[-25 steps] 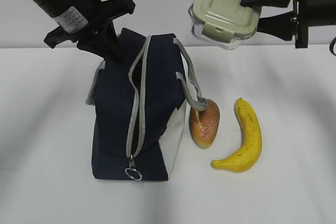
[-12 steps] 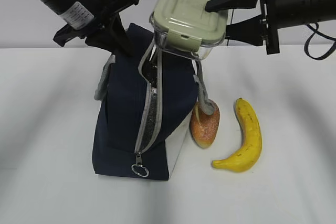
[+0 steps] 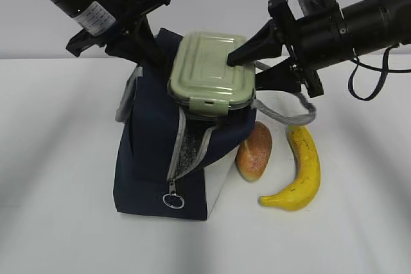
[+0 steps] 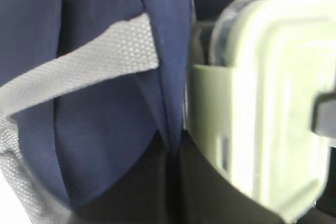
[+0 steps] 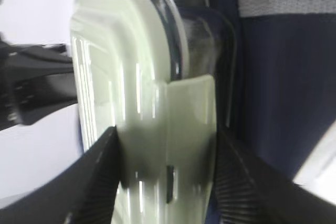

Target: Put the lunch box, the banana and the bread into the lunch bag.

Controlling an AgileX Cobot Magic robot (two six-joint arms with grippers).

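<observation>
The navy lunch bag [image 3: 151, 152] stands at centre left, its zipper open at the top. My right gripper [image 3: 241, 68] is shut on the sage-green lunch box [image 3: 209, 65] and holds it at the bag's mouth, its lower part going in. The box fills the right wrist view [image 5: 142, 103] between the fingers [image 5: 97, 182]. My left gripper [image 3: 144, 46] is shut on the bag's far upper edge and holds the mouth open; its view shows the navy fabric [image 4: 105, 119] and the box [image 4: 262, 103]. The bread [image 3: 254, 151] and the banana [image 3: 302, 171] lie on the table right of the bag.
The bag's grey handle [image 3: 289, 115] loops out to the right above the bread. A second grey handle [image 3: 127, 94] hangs on the left side. The zipper's ring pull [image 3: 172, 200] hangs at the bag's front. The white table [image 3: 58, 158] extends left and front.
My right gripper has carried the lunch box leftward and down, from high at the right to the bag's mouth. The bag's opening has widened. The left gripper has stayed put.
</observation>
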